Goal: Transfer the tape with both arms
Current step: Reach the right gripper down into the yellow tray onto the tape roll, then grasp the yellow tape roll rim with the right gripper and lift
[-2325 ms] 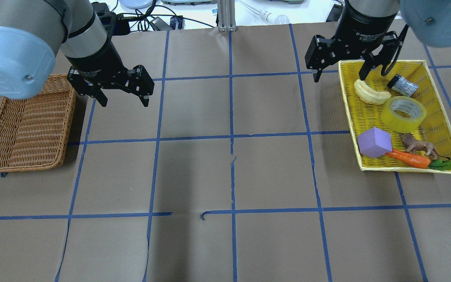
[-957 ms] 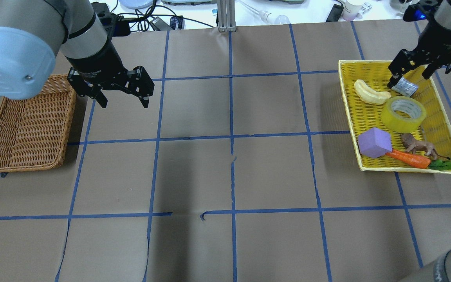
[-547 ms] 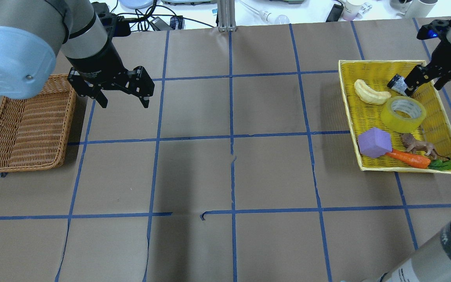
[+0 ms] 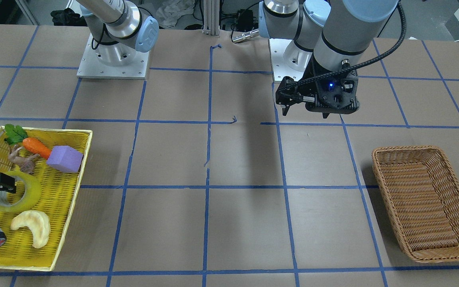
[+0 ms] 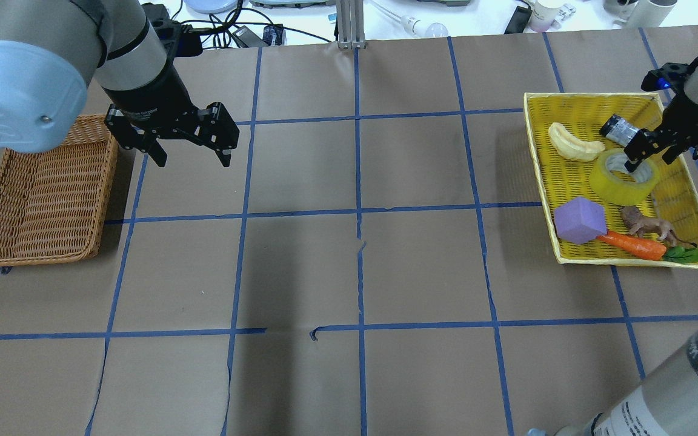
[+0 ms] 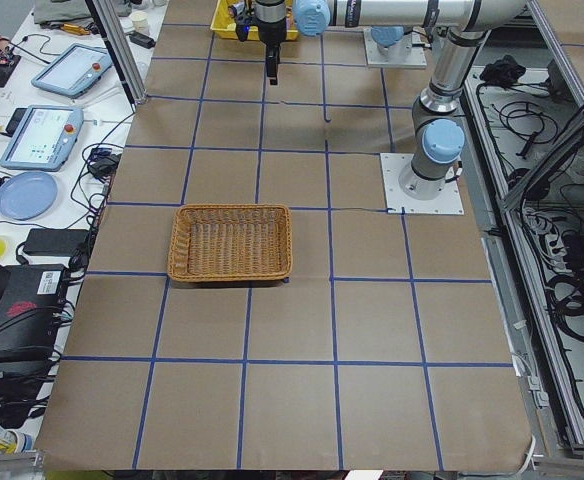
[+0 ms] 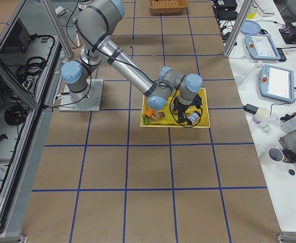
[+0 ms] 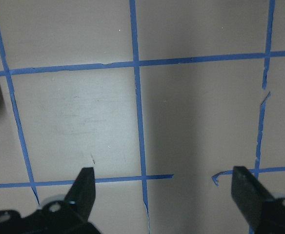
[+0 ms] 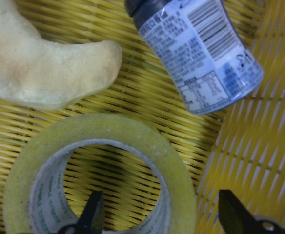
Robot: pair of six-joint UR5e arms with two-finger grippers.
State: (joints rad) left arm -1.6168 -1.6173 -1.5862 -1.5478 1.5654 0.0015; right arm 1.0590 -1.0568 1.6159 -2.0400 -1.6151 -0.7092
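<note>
Overhead exterior: right gripper (image 5: 649, 161) was seen spread open over the yellow tray (image 5: 567, 181), lowered onto the tape (image 5: 611, 183). Right wrist view: the ring wall of the tape (image 9: 108, 131) was bracketed by the jaws. One finger (image 9: 91, 212) was set down inside the core, the other held outside the ring over the tray weave. No clamping was seen; contact couldn't be judged.

The tape was laid flat in the tray, directly under the gripper. A grey labelled cylinder (image 5: 618, 128) was found just beyond the fingertips, with a pale crescent toy (image 5: 574, 145) beside it toward the table middle. Purple block (image 5: 578, 220), carrot (image 5: 631, 244) and lion figure (image 5: 646, 225) were seen on the robot's side of the gripper.

Left gripper (image 5: 192, 158) was held wide open above the bare table (image 5: 355, 272). The wicker basket (image 5: 40, 194) was seen near its outer side, not touched.
</note>
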